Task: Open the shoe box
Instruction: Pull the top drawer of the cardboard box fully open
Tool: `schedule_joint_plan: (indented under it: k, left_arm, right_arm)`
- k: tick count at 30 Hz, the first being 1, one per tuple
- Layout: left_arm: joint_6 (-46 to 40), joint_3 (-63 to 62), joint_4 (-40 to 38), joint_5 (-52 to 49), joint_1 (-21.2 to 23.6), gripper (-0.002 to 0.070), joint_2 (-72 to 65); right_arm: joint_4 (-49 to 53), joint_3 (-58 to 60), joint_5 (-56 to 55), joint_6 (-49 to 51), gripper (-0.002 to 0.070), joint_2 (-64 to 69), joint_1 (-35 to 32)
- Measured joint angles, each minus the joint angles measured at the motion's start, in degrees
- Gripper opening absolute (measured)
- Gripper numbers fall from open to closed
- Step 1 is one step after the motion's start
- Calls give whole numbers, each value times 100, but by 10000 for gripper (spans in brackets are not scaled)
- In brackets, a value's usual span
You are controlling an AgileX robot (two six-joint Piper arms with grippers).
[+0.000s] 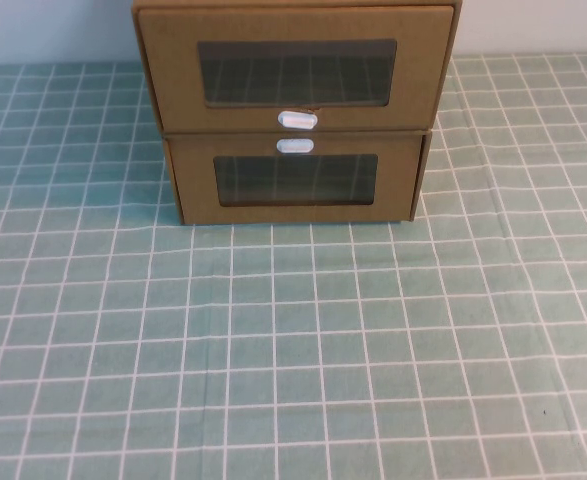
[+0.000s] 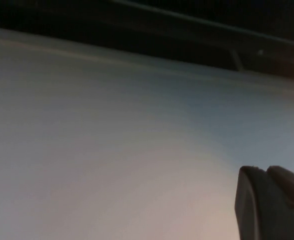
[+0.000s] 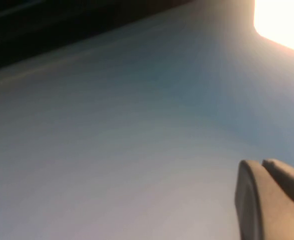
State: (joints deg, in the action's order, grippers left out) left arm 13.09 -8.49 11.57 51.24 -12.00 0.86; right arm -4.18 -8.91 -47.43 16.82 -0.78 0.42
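Upper shoe box (image 1: pixel 418 70): brown cardboard, stacked squarely on the lower one at the far middle of the bench, front flap closed.
Lower shoe box (image 1: pixel 398 180): stands on the bench under the upper one, front also closed, facing the robot.
Windows: each front has a dark clear panel, upper window (image 1: pixel 295 73) and lower window (image 1: pixel 295 180).
Pull tabs: upper tab (image 1: pixel 297 120) sits at the bottom edge of its front and lower tab (image 1: pixel 294 146) at the top edge of its own. Both are white and lie just apart at the seam between the boxes.
Bench (image 1: pixel 273 350): covered with a green cloth checked in white lines.
Left pincer (image 2: pixel 265 172): shows only in the left wrist view, a dark tip against what looks like a pale wall. I cannot tell its state.
Right pincer (image 3: pixel 262 164): shows only in the right wrist view, against a similar pale surface, clenched on nothing.
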Motion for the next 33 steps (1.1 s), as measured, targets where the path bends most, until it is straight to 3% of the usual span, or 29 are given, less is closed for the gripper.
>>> schedule_joint_plan:
  k: [3, 8, 17, 24, 28, 30, 33]
  left_arm:
    - [-12, -1056, 0, -1236, 0, -5, 6]
    - [-87, -2809, 0, -4574, 0, -5, -449]
    - [857, -4616, -65, -8566, 0, -5, -2946]
    - [905, -4655, 34, -8666, 0, -5, -4375]
    - [842, -4655, -652, -8404, 0, -5, -5112]
    - [352, -4694, -1380, -8368, 0, -5, -5451]
    - [-1602, -4923, -2958, -8305, 0, -5, -5980]
  right_arm:
    - [0, -966, 909, 280, -13, -8, 0]
    - [0, -2679, 3381, 669, -14, 206, 0]
    - [-11, -4208, 6614, 642, -13, 2567, 0]
    - [-38, -4234, 7349, -938, -13, 4046, 0]
    - [-562, -4234, 7368, -1125, -13, 4511, 140]
    - [-673, -4234, 7368, -1412, -13, 4706, 396]
    - [-723, -4234, 7446, -2379, -13, 5089, 1016]
